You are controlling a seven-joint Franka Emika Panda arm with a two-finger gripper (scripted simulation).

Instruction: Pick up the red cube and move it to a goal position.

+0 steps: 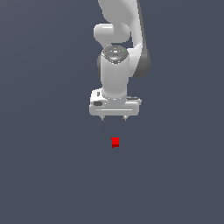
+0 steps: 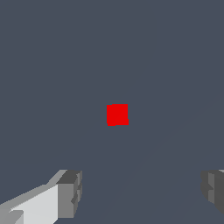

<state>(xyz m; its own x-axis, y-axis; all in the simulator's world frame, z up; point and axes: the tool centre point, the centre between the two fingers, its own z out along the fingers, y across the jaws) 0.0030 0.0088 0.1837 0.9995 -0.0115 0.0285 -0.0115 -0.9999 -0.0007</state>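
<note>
The white arm (image 1: 116,65) points straight down, its gripper (image 1: 113,118) empty with fingers (image 2: 70,192) spread wide apart, apparently hanging clear of the surface below.

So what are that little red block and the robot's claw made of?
It's a simulator render, so only guesses. The red block looks like flat matte plastic: uniform colour, no shine or marks. The claw looks like smooth white plastic or painted metal with duller grey fingertips.
</note>
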